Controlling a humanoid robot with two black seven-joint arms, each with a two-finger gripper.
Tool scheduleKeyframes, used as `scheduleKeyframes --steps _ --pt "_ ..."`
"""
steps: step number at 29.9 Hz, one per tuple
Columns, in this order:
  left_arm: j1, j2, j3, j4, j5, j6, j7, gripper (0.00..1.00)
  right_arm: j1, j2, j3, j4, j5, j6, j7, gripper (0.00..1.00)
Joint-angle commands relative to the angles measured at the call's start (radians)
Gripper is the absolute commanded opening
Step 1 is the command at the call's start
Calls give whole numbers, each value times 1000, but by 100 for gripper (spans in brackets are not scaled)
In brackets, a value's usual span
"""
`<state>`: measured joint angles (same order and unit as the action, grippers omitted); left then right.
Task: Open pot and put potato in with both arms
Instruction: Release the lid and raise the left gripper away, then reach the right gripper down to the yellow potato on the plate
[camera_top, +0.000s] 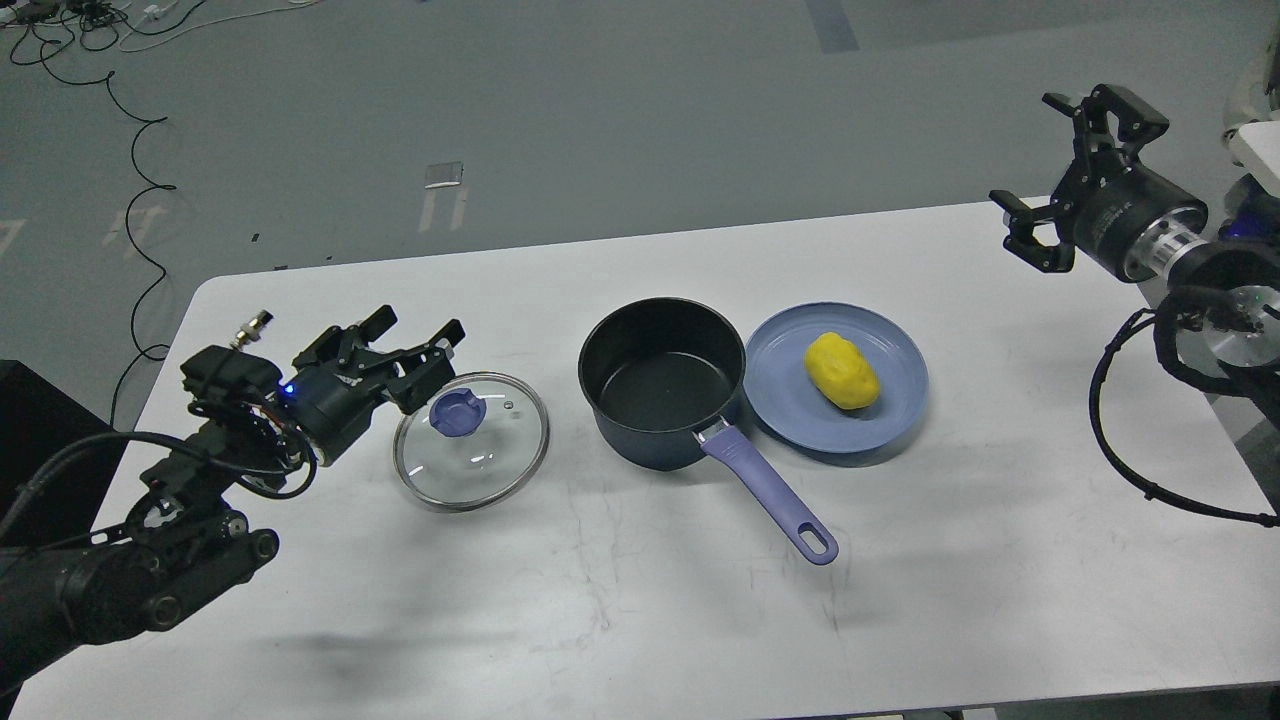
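Head view. The pot (662, 385) stands open near the middle of the table (600, 620), its black inside empty, its purple handle (768, 490) pointing toward the robot and to the right. Its glass lid (471, 441) lies on the table to the left, well clear of the pot, blue knob (458, 412) up. The potato (842, 371) lies on a blue plate (890, 415) just right of the pot; plate rim and pot look to be touching or nearly so.

The left gripper (415, 350) hangs just beside the lid's far-left edge, its fingers spread apart and holding nothing. The right gripper (1075, 180) is raised over the table's far right corner, well apart from the potato, fingers spread wide, empty.

The potato looks light, firm and lumpy, with a smooth skin that may slip; a hold across its narrow middle, from above, seems safest. It could roll on the shallow plate if nudged. The pot looks heavier and stable, so it should not need steadying. The glass lid is fragile and best left alone.

The table is white, flat and scuffed, with rounded corners. Beyond it is grey floor, with black cables (140, 170) trailing at the far left and tape marks (443, 195).
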<state>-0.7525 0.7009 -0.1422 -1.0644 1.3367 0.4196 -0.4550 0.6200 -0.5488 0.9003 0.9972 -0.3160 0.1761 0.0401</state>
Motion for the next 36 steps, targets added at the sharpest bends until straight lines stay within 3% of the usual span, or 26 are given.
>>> scheduleKeyframes --steps 1,5,10,13,15,21,29,36 --pt "-80 26 -22 -65 -237 -93 -10 98 72 1 -127 6 -261 0 73 100" --pt "-134 12 -102 -52 -546 -154 13 98 130 1 -256 27 -546 -10 164 100" --pt "-169 -6 -200 -52 -923 -205 178 98 211 1 -490 50 -944 -14 225 100" --pt "-171 -12 -240 -52 -988 -206 236 98 231 3 -609 38 -1089 -49 268 100" --pt "-165 -12 -284 -52 -998 -208 278 98 233 24 -700 -4 -1155 -134 277 100" --pt "-159 -5 -326 -52 -1067 -242 314 98 244 118 -825 -132 -1186 -188 279 100" --pt "-156 -14 -324 -52 -1064 -237 303 98 271 150 -873 -181 -1189 -195 282 96" --pt "-148 -15 -313 -43 -1053 -235 300 98 270 187 -945 -244 -1189 -227 282 82"
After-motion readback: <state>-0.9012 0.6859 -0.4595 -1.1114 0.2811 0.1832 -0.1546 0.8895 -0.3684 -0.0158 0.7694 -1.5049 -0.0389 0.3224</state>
